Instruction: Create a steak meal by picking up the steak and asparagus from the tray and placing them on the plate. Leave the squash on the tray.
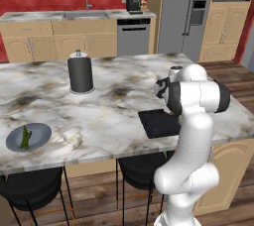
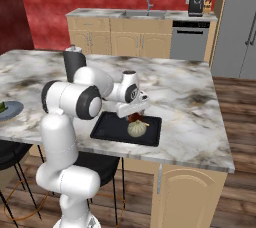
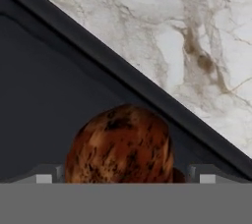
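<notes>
The steak [image 3: 120, 144] lay on the black tray [image 3: 44, 100], near its rim, and sat between the two fingers [image 3: 43, 175], which stood spread wide on either side of it without closing on it. From the right base view the hand hung low over the tray [image 2: 112, 128], with the steak [image 2: 135, 117] just under it and the squash [image 2: 136, 128] right beside the steak. The asparagus [image 1: 25, 137] lay on the plate [image 1: 40, 133], well apart from the tray on the marble table [image 1: 99, 116]. A dark canister [image 1: 80, 74] stood upright further back.
</notes>
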